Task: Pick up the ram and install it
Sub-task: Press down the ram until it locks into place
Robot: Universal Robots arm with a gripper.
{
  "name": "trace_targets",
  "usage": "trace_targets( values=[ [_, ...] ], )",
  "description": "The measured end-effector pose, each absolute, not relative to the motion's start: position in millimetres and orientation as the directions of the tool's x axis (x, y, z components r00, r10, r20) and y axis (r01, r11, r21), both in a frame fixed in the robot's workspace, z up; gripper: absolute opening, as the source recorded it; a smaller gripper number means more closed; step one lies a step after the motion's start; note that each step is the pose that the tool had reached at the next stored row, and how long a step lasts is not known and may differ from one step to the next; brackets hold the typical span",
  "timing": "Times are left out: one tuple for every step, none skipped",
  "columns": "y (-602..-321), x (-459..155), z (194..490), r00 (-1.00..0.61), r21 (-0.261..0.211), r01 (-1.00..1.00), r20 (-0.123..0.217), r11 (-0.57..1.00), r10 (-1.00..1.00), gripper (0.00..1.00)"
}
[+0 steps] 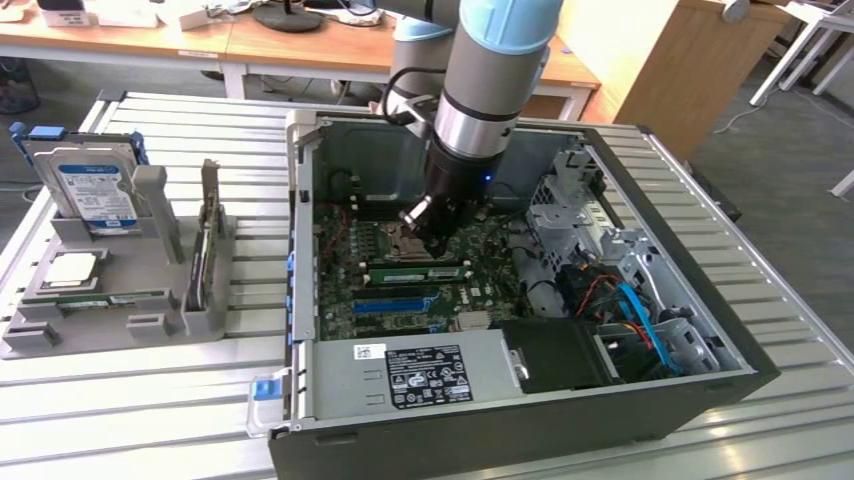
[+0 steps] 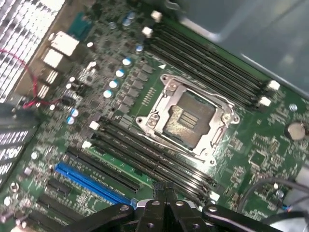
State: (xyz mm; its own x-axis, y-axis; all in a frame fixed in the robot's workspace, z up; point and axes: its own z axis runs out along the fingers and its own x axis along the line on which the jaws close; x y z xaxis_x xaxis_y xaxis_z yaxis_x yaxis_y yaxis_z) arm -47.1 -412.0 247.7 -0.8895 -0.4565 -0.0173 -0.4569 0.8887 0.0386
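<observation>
Exterior view: camera sits high and off to one side, looking down at an angle on the open computer case [image 1: 534, 300] on a slatted table [image 1: 160, 400] — mid-range, desks behind. Wrist view: camera rides on the arm, looking down close onto the motherboard [image 2: 251, 159] — CPU socket [image 2: 186, 121] near centre. Shared area: the socket and, probably, the neighbouring memory slots [image 2: 159, 162].

Wooden desks [image 1: 267, 45] stand behind a slatted metal table [image 1: 160, 400]; grey floor [image 1: 774, 150] lies at the exterior view's right.
</observation>
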Motion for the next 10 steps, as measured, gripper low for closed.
trace_targets(
  values=[
    [-412.1,-47.1,247.7,-0.898,0.039,-0.441,-0.017,0.897,-0.441,0.11],
    [-412.0,-47.1,247.7,-0.906,0.039,-0.423,-0.017,0.905,-0.423,0.11],
    [-412.0,-47.1,247.6,-0.914,0.039,-0.407,-0.017,0.913,-0.406,0.11],
    [-412.0,-47.1,247.6,-0.92,0.039,-0.391,-0.017,0.92,-0.391,0.11],
    [-412.0,-47.1,247.6,-0.927,0.039,-0.374,-0.017,0.927,-0.374,0.11],
    [-412.1,-47.1,247.6,-0.934,0.039,-0.358,-0.017,0.933,-0.357,0.11],
    [-412.0,-47.1,247.6,-0.94,0.039,-0.341,-0.017,0.939,-0.34,0.11],
    [-412.0,-47.1,247.6,-0.947,0.039,-0.322,-0.017,0.946,-0.322,0.11],
    [-412.0,-47.1,247.6,-0.952,0.039,-0.306,-0.017,0.951,-0.305,0.11],
    [-412.0,-47.1,247.6,-0.957,0.039,-0.29,-0.017,0.956,-0.29,0.11]
  ],
)
